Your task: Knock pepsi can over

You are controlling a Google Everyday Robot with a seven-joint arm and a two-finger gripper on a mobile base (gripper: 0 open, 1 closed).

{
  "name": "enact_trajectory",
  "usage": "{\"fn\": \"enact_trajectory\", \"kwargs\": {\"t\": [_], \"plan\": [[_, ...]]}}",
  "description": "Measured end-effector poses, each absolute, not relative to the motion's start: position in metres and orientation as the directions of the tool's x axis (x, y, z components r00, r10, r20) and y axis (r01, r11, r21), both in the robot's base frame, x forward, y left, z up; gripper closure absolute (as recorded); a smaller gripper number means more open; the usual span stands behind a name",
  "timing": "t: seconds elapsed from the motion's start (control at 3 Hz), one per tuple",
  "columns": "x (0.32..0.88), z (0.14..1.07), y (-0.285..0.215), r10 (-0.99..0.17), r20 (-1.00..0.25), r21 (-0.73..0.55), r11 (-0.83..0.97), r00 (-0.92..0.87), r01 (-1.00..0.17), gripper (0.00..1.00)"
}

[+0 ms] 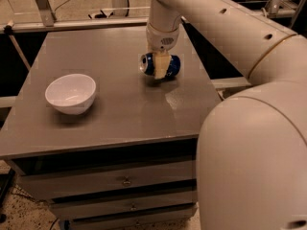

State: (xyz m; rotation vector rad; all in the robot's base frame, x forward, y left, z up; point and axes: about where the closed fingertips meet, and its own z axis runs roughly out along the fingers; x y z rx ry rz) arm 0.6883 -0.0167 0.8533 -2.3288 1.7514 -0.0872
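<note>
White bowl (70, 93) upright on grey table (120, 121), left side — handled drawers (96, 182) beneath.

The gripper (162, 73) is hanging from the white arm (216, 18), pointing down at the grey table (120, 116); the can (173, 64) is held on its side between the gripper's fingers, partly covered by it, silver top facing left of the gripper; the white bowl (71, 94) is sitting upright well apart, left of the gripper and nearer the camera; drawers (125, 181) are showing below the tabletop, in front of the gripper.
</note>
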Motion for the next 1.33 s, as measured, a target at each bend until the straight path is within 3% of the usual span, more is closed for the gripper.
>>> {"fn": "enact_trajectory", "kwargs": {"t": [0.67,1.0,1.33], "plan": [[0.6846,0.8447,-0.0115,-0.941,-0.108,-0.165,-0.303,0.322,-0.939,1.00],[0.6863,0.8424,-0.0098,-0.940,-0.110,-0.167,-0.303,0.323,-0.938,0.85],[0.6880,0.8399,-0.0081,-0.939,-0.111,-0.169,-0.304,0.324,-0.938,0.61]]}}
